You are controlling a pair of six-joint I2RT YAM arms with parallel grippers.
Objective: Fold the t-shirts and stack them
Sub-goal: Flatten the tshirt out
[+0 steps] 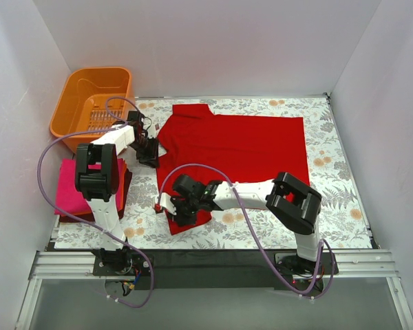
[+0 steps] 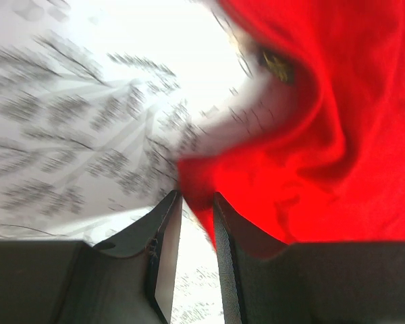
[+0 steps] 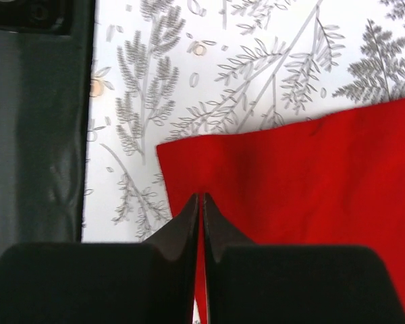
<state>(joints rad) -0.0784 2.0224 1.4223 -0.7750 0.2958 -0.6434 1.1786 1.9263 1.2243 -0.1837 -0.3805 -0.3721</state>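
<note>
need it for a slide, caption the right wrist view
Right gripper shut above the red shirt near its corner, over floral cloth.

Bright red t-shirt [image 1: 241,141]: plain, one solid colour.
Floral cloth [image 1: 337,185] over the tabletop: white ground, grey fern-and-leaf print, small orange blossoms.
Basket [image 1: 76,103]: orange.
Magenta-pink t-shirt [image 1: 69,192]: plain, with an orange layer [image 1: 122,166] and a dark red layer [image 1: 89,218] showing at its edges.
Left arm [image 1: 107,206], right arm [image 1: 248,194]: white with black joints.
Cables [image 1: 48,185]: lilac.
Left claw [image 2: 197,202], right claw [image 3: 200,202]: black.
</note>
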